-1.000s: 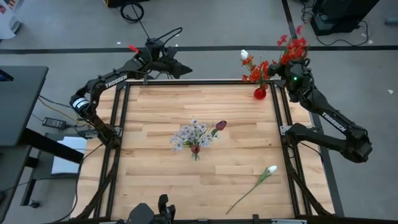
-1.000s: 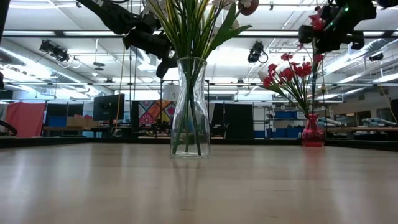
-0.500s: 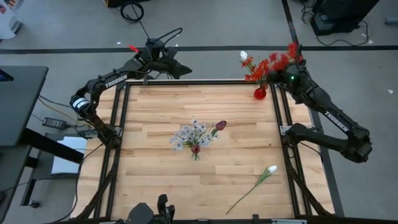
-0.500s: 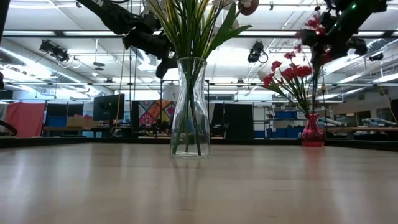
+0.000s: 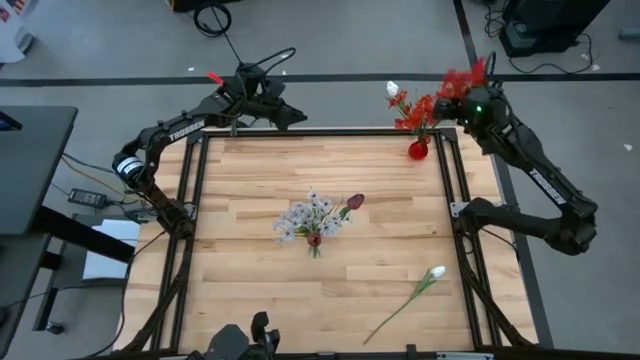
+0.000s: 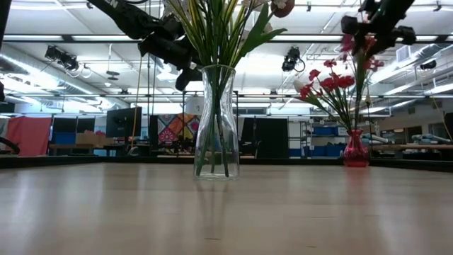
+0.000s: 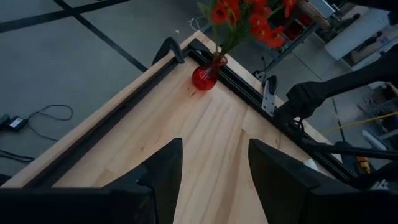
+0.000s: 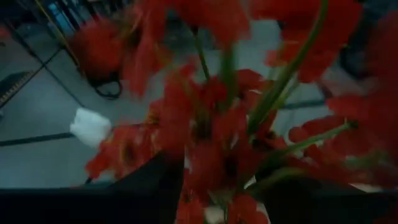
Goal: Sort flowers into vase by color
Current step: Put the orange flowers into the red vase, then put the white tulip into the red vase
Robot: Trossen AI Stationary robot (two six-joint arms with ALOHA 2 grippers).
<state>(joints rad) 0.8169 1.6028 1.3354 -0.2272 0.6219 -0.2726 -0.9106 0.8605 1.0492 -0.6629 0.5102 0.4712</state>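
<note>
A small red vase (image 5: 418,150) at the table's far right corner holds red flowers (image 5: 412,112) and one white bud (image 5: 393,88). My right gripper (image 5: 470,100) hovers open just above them, and a red flower (image 8: 217,124) with green stems stands between its fingers. A clear vase (image 6: 216,120) at the table's middle holds pale lavender-white sprays (image 5: 305,215) and a maroon tulip (image 5: 355,201). One white-bud flower (image 5: 415,292) lies flat on the wood near the front right. My left gripper (image 7: 214,180) waits open past the far edge. My right gripper stands open around the red flower's stems (image 8: 273,93), coming from the side. Whether a finger touches them, I cannot tell. The flower's stem (image 6: 359,106) runs down into the red vase (image 6: 355,150).
A black frame rail (image 5: 320,131) runs around the table. The wood between the clear vase and the red vase is bare, as is the left half. Cables lie on the floor beyond the far edge.
My right gripper has dipped toward the red vase, then drawn up and back toward the far right. The red flower it carried still stands up between the gripper's now open fingers.
</note>
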